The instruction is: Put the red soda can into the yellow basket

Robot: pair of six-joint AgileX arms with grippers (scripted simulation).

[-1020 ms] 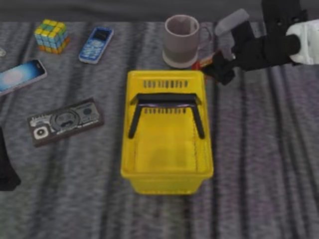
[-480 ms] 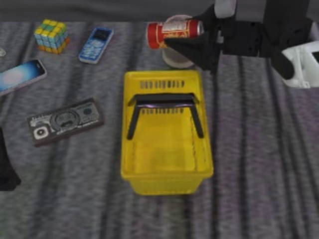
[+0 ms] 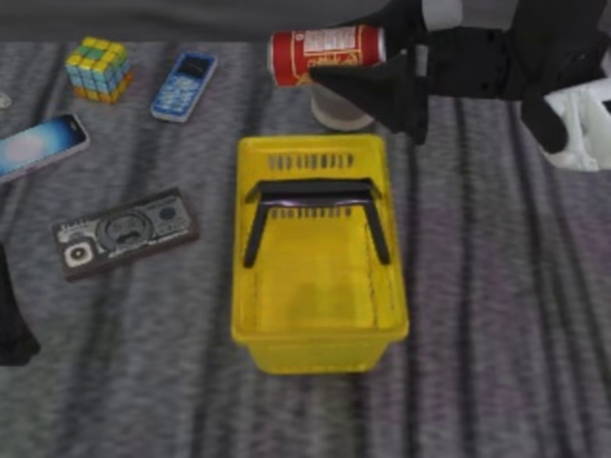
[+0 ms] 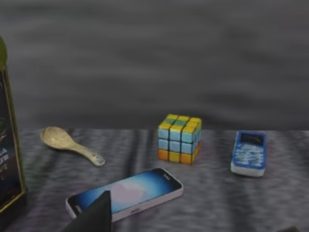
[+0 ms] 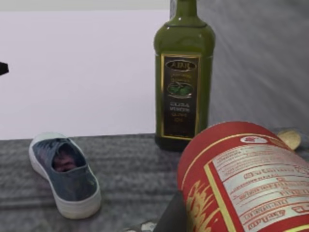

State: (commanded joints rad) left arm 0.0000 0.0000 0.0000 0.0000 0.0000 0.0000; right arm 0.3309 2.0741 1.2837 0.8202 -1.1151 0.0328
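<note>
Can (image 3: 325,54) held aloft on its side, at 12 o'clock from the basket (image 3: 320,339), past the basket's far rim and over the mug (image 3: 336,113). Long axis running 9-to-3 across the top view, silver end toward the right gripper (image 3: 401,69), base pointing to 9 o'clock. Right jaws pinching the can near its silver end; dark fingers (image 3: 377,91) visible below it. In the right wrist view, can (image 5: 246,179) filling the near corner, label side up.

Key relation, judged: basket opening lying at 6 o'clock from the can, so carry toward 6 o'clock, then lower and release. Black handles (image 3: 315,205) crossing the far half of the opening; drop probably safer past them, toward the basket's middle. Right arm clearly the nearer; left gripper (image 4: 94,215) parked at the table's 9 o'clock edge, only one dark finger tip showing, so cannot tell how its jaws stand.

Hidden: mug mostly covered by can and fingers; can's contact points with the pads not visible; can cut off at the right wrist view's edge.
</note>
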